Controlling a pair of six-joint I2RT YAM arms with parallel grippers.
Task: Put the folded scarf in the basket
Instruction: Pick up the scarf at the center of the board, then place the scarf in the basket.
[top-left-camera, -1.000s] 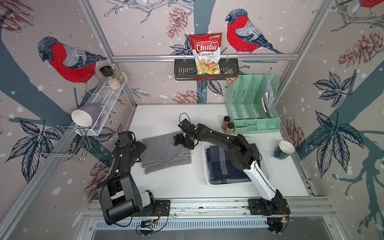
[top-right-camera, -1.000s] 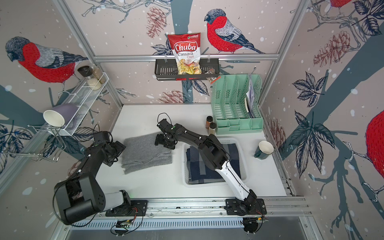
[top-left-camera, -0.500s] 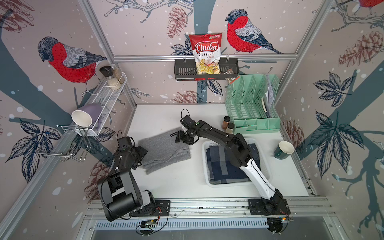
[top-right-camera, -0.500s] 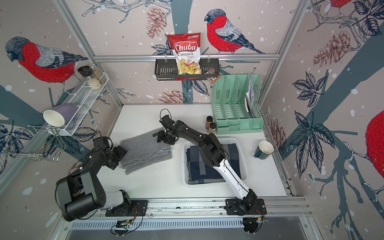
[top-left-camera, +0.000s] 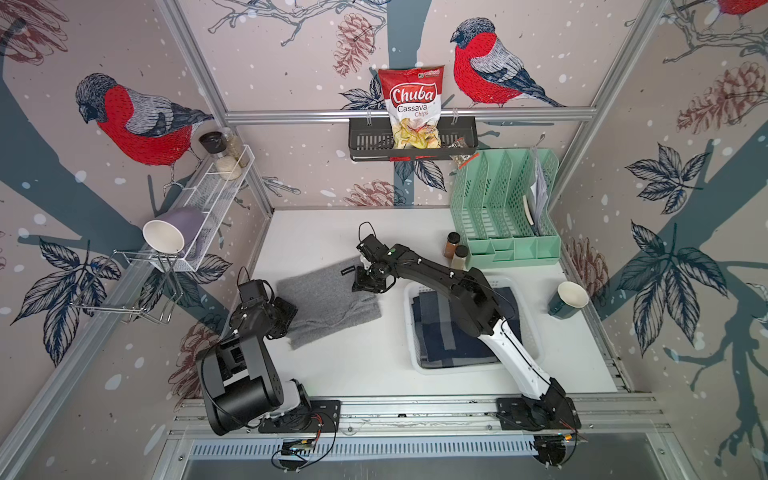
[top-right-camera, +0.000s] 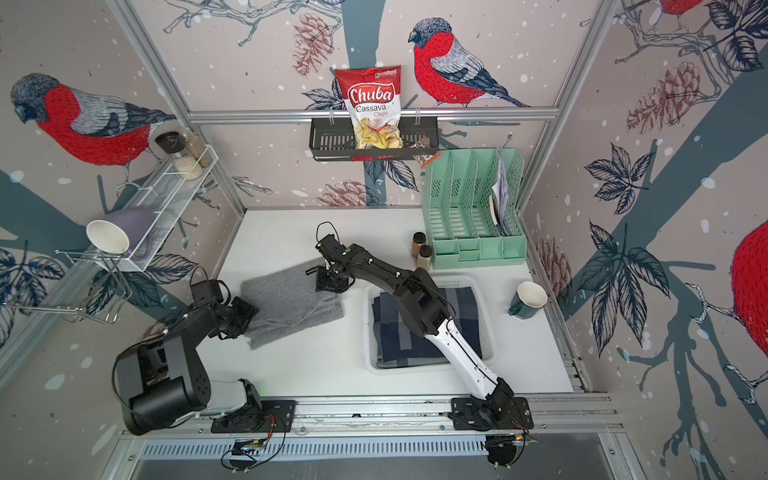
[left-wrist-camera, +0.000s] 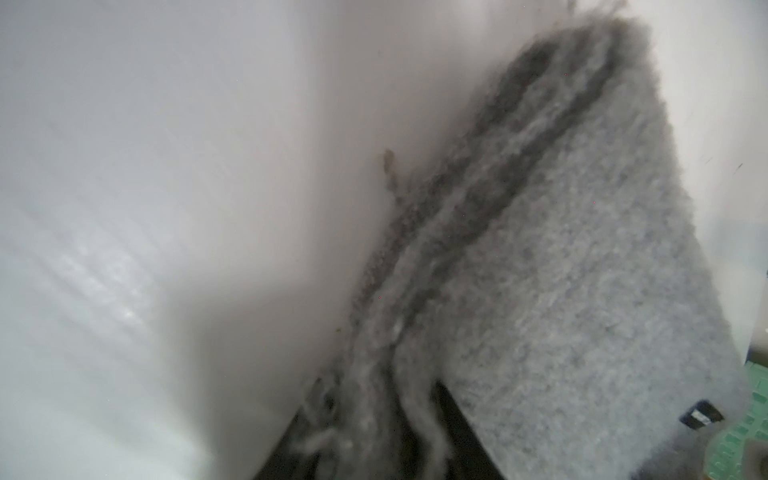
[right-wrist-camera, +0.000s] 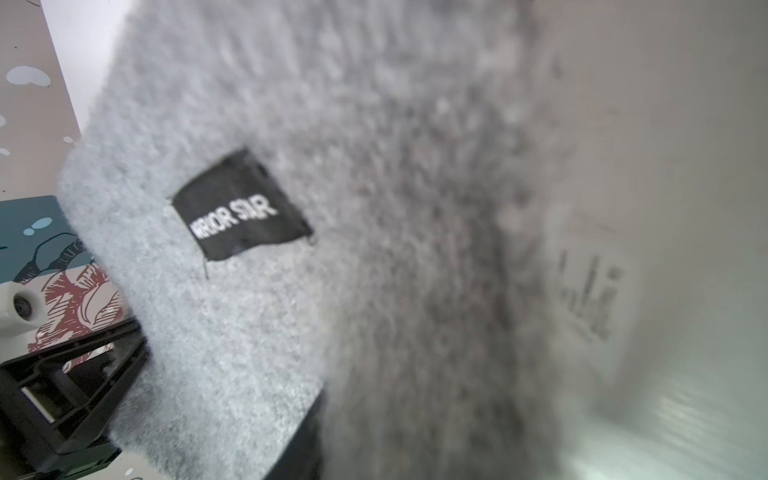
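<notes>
Both top views show the grey folded scarf (top-left-camera: 328, 303) (top-right-camera: 291, 303) lying on the white table (top-left-camera: 353, 365), stretched between the two grippers. Its long axis runs slantwise from the left gripper (top-left-camera: 288, 318) (top-right-camera: 245, 318) at one short edge to the right gripper (top-left-camera: 365, 282) (top-right-camera: 330, 282) at the opposite corner. The white basket (top-left-camera: 409, 332) (top-right-camera: 369, 332) sits just to the right of the right gripper, under that arm, clear of the scarf. A dark blue folded cloth (top-left-camera: 440, 340) already lies in it. From above, neither grip can be judged, but the wrist views fill that in. The left wrist view shows the scarf's stacked layers (left-wrist-camera: 582, 291) and frayed edge bunched between dark fingers (left-wrist-camera: 457, 436), so that gripper is clamped on the cloth. The right wrist view shows the corner with its black label (right-wrist-camera: 241, 208), white lettering blurred, and wool filling the gap beside a black finger (right-wrist-camera: 83, 386). That gripper is pinching the scarf too. From above the label is only a speck (top-left-camera: 346, 270).
</notes>
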